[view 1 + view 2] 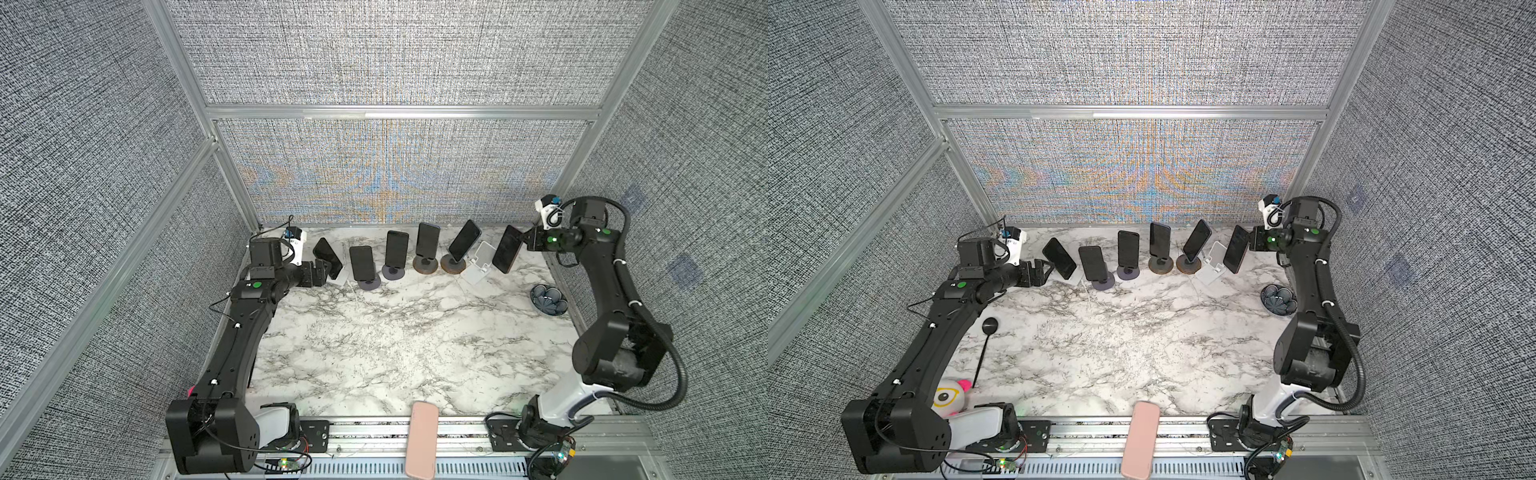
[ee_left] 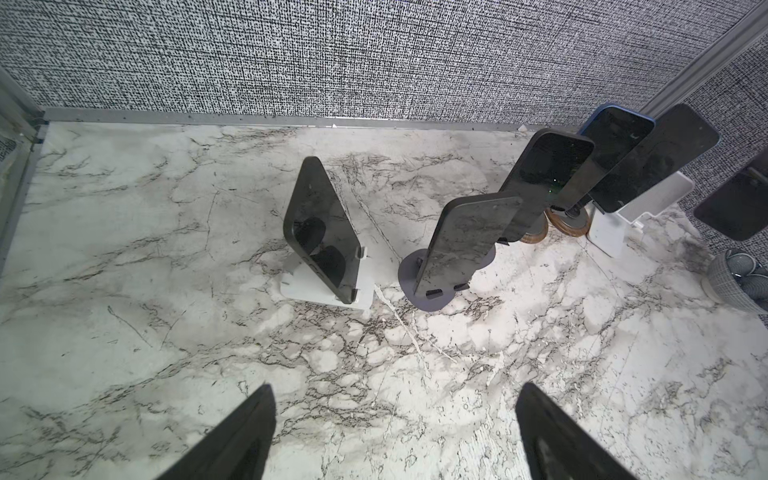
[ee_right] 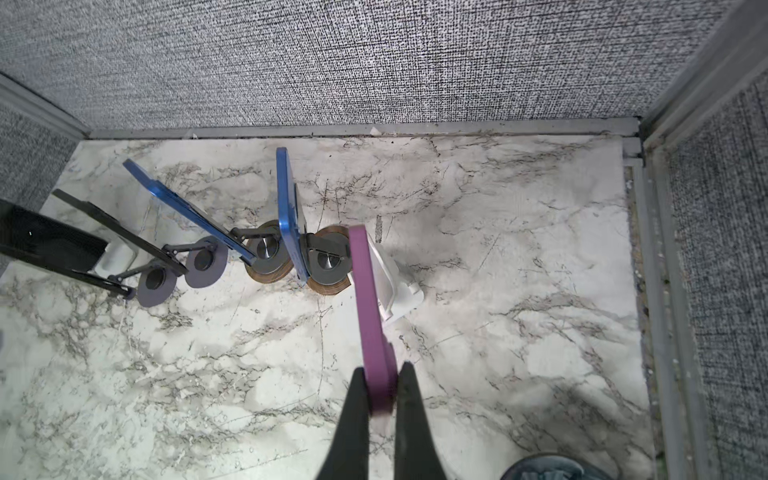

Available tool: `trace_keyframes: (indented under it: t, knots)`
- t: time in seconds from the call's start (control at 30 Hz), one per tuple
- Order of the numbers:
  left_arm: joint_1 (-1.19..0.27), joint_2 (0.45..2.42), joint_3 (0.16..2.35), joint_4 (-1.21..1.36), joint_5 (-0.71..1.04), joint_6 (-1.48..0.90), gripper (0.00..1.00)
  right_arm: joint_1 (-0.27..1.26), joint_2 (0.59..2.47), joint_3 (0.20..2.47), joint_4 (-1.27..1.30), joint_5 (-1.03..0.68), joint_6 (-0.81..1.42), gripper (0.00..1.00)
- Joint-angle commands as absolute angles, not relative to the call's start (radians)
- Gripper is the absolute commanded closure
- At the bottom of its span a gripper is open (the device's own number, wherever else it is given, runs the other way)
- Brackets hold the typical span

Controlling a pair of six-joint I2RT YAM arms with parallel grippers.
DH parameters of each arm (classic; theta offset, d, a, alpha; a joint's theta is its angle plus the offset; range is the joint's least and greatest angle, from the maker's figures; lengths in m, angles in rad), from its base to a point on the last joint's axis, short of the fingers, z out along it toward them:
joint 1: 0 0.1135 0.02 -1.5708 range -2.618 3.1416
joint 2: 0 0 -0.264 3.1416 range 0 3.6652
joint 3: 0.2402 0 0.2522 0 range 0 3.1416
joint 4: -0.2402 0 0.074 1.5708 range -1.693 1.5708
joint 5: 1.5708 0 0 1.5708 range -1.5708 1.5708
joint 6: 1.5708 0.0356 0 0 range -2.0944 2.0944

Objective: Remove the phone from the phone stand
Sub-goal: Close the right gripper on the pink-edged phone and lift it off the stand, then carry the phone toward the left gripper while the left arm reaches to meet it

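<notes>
Left gripper [image 2: 395, 386]: spread, empty, facing the left-end phone [image 2: 320, 228].

Right end of row: right gripper [image 3: 382, 368] pinches the purple phone [image 3: 372, 316] by one end. Its long axis runs straight out from the jaws toward the white stand [image 3: 399, 286]. Right arm is nearer.

The wrist view shows the pinch. In a top view the phone hangs tilted, just beside the stand [image 1: 478, 259]. Whether they touch, cannot tell.

Both top views: high above the near rail [image 1: 374, 432], angled down toward the back wall [image 1: 395, 174], whole marble table [image 1: 374, 353] in frame, nearly identical. Left wrist view: low, close, facing the phone row [image 2: 465, 245] from its left end. Right wrist view: same row edge-on from the right end. Both wrist views share the wood-rimmed round stands [image 2: 567, 222].
</notes>
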State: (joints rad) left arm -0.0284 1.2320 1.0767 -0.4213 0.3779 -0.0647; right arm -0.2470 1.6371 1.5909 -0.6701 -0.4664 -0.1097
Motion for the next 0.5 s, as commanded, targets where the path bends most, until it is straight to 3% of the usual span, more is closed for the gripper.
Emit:
trace_keyframes:
  t: [0.0,0.27,0.47]
  knots:
    - [-0.028,1.187,1.073,-0.401,0.287,-0.086,0.10,-0.227,1.554,1.527,-0.670,-0.429,0.007,1.00]
    - [-0.087,1.027,1.024,-0.351,0.201,-0.180,0.15,-0.101,1.293,1.226,-0.609,-0.422,0.098,1.00]
    - [-0.338,0.969,0.956,-0.362,0.085,-0.258,0.14,0.052,1.258,1.120,-0.598,-0.438,0.189,1.00]
